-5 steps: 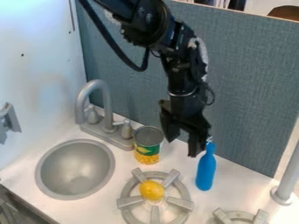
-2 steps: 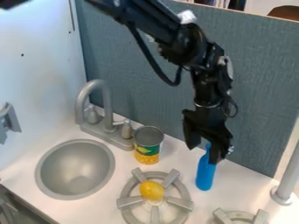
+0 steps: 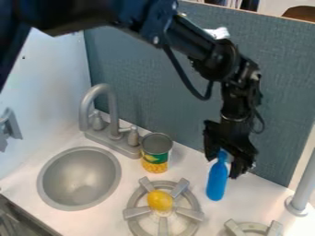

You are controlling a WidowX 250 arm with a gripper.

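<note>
The step in hand was judged to be alignment of the gripper (image 3: 222,168) with the blue bottle (image 3: 216,180). Reference for all positions: the stove burner (image 3: 137,212) that carried the yellow object (image 3: 160,201) at its center.

Bottle: upright on the counter (image 3: 184,162), near the burner, to its right as viewed and slightly toward the gray panel (image 3: 150,83).

Gripper: low, beyond the burner and to its right as viewed, pointing downward. Its fingers were set wide, one to each side of the bottle's neck as seen from the camera. No grip was evident; contact with either finger could not be confirmed.

Other items: the can (image 3: 155,159) stood just behind the burner; the sink (image 3: 78,179) lay to the burner's left.

Requirement for the next move, by judgement: verify the bottle's depth between the fingers, center the neck, then close evenly. Clearance was narrow; a sideways error could have tipped the bottle. Lifting was not appropriate until the hold was secure.
</note>
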